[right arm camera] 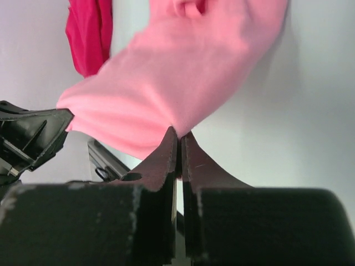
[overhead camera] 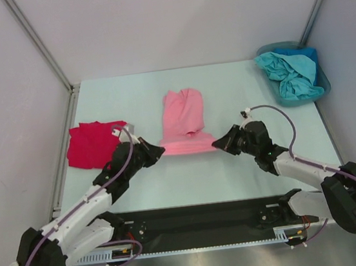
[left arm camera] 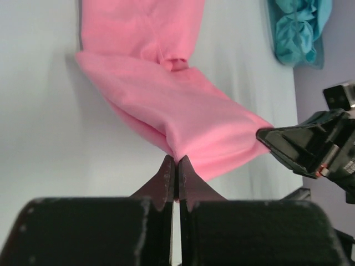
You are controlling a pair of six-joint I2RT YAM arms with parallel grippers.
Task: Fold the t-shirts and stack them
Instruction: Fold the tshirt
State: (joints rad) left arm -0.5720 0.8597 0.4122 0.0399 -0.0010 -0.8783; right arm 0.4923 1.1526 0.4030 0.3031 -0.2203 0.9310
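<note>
Left gripper (left arm camera: 176,160), right gripper (right arm camera: 179,133) — pinching pink t-shirt (overhead camera: 184,116)

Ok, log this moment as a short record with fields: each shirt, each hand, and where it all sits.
pink t-shirt: middle of the table, partly folded, near edge held at both ends
left hand: shut on the pink t-shirt's near left corner
right hand: shut on its near right corner
red t-shirt: lying at the left side, not held
teal and blue t-shirts: bunched in the bin, far right corner
</note>
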